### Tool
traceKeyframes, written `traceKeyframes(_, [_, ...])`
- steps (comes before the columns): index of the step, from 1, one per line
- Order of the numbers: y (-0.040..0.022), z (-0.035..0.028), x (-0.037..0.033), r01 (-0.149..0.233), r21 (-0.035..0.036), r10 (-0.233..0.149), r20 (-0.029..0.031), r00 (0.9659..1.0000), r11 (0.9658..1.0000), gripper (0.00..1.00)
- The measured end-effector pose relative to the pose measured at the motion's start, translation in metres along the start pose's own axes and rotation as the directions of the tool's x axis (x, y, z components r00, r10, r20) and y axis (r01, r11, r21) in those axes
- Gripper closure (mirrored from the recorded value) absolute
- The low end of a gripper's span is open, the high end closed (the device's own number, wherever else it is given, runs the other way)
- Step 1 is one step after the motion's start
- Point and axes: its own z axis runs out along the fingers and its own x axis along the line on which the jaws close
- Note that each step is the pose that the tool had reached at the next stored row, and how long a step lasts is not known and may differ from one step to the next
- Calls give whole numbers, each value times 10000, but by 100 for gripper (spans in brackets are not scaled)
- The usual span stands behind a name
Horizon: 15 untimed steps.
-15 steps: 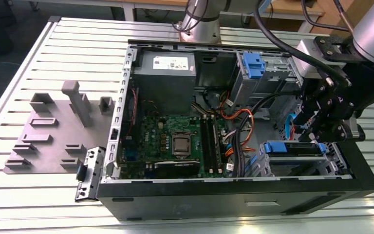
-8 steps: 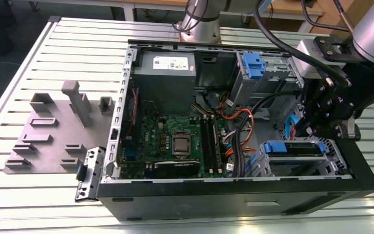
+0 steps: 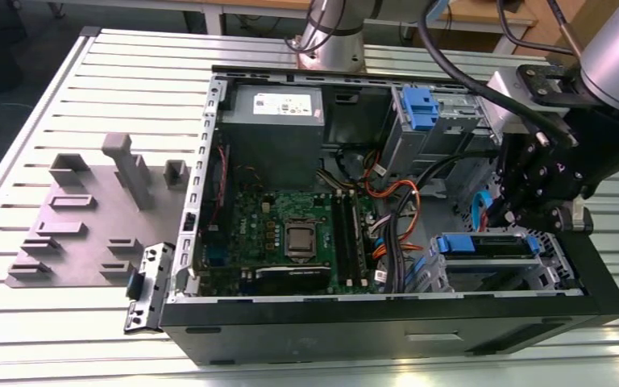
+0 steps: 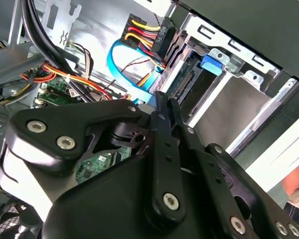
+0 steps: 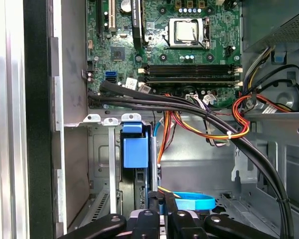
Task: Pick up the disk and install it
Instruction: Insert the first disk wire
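Observation:
The disk (image 3: pixel 489 246) lies in the drive cage at the case's front corner, on the exterior view's right, held in its blue carrier. Its blue end tab (image 5: pixel 135 149) faces the case interior, and in the second wrist view the tab (image 4: pixel 212 64) shows with the disk's connector edge (image 4: pixel 187 82) beside it. My gripper (image 3: pixel 506 216) hangs inside the case just beside that cage. Its two black fingers are pressed together with nothing between them in both wrist views (image 4: pixel 165 102) (image 5: pixel 162 204). Whether the fingertips touch the disk is not visible.
The open computer case (image 3: pixel 396 326) lies on a slatted metal table. Inside are the motherboard (image 3: pixel 288 234), a grey power-supply box (image 3: pixel 274 109), another blue-tabbed caddy (image 3: pixel 419 109), and orange and black cable bundles (image 5: pixel 209 119). A light-blue cable (image 4: pixel 122 67) curls near the fingers. A grey fixture plate (image 3: pixel 84 218) lies outside.

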Motion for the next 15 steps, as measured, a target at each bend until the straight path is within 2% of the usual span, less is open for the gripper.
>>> traceKeyframes(1, [0,31,1,0,0,0,0,10000,10000,84])
traceKeyframes(8, [0,33,3,0,0,0,2,10000,10000,84])
traceKeyframes(15, [-2,30,69,0,-1,0,16,10000,10000,84])
